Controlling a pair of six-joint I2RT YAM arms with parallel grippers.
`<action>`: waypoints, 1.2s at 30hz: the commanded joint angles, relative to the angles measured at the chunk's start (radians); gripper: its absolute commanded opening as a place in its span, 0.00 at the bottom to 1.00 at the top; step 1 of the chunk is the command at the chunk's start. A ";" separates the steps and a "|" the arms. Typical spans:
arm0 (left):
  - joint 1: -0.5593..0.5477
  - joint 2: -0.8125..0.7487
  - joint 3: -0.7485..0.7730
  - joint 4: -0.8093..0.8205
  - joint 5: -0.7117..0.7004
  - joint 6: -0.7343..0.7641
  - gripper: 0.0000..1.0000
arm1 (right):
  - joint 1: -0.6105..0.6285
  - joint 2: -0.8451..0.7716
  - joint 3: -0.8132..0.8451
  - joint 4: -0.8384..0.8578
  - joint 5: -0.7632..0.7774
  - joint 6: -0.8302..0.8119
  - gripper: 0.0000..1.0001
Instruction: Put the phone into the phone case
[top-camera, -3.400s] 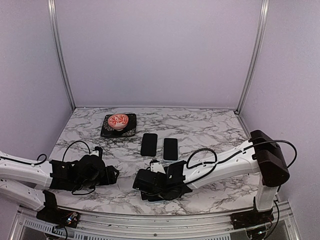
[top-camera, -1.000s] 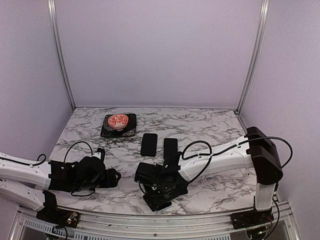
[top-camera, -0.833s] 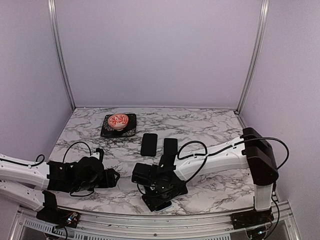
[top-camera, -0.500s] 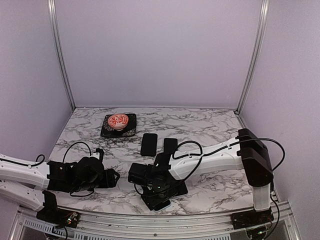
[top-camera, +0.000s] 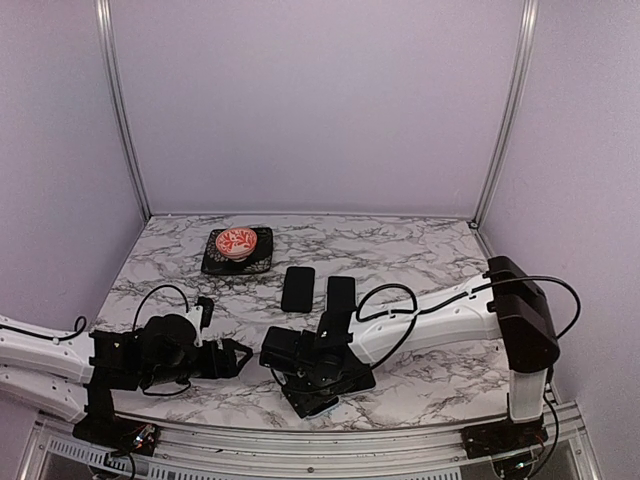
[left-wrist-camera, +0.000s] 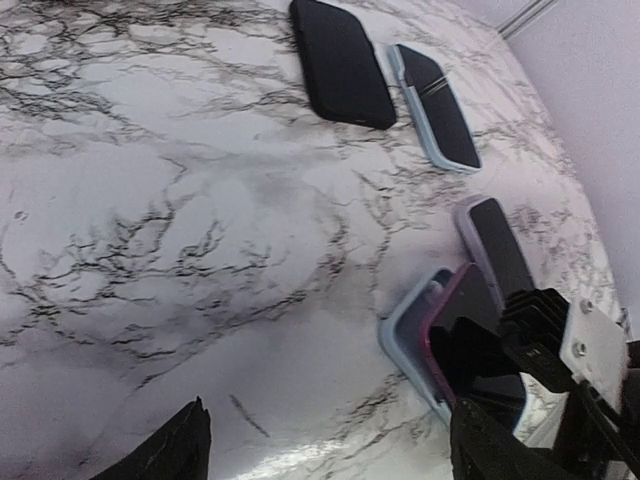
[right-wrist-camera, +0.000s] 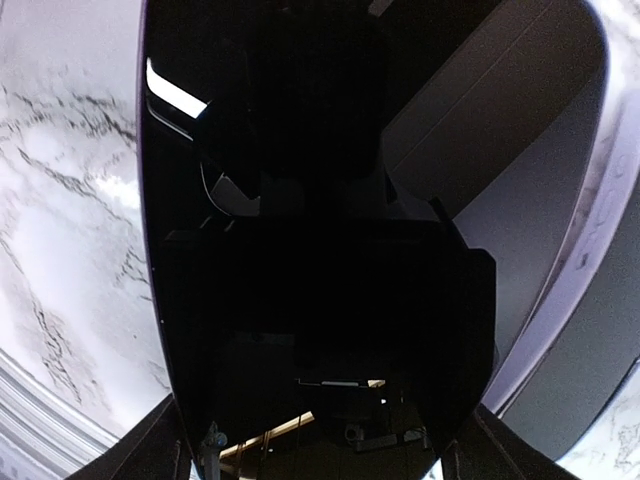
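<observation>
Phone (left-wrist-camera: 468, 318) tilted, partly inside phone case (left-wrist-camera: 398, 336).

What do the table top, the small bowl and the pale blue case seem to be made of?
Table top: white with dark veins and a smooth sheen, so marble or a printed marble-look laminate; I cannot tell which. Bowl: probably glazed ceramic, judging by its painted red-and-white pattern. Case: pale blue, matte, with rounded edges, likely soft plastic or silicone.
</observation>
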 joint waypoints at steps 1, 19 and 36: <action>-0.008 -0.126 -0.146 0.409 0.144 0.021 0.93 | -0.001 -0.117 -0.024 0.149 0.130 0.020 0.17; -0.023 -0.152 -0.049 0.482 0.085 0.178 0.72 | 0.096 -0.281 0.040 0.389 0.357 -0.151 0.15; -0.026 -0.064 0.014 0.478 0.140 0.207 0.00 | 0.113 -0.310 0.045 0.398 0.413 -0.190 0.15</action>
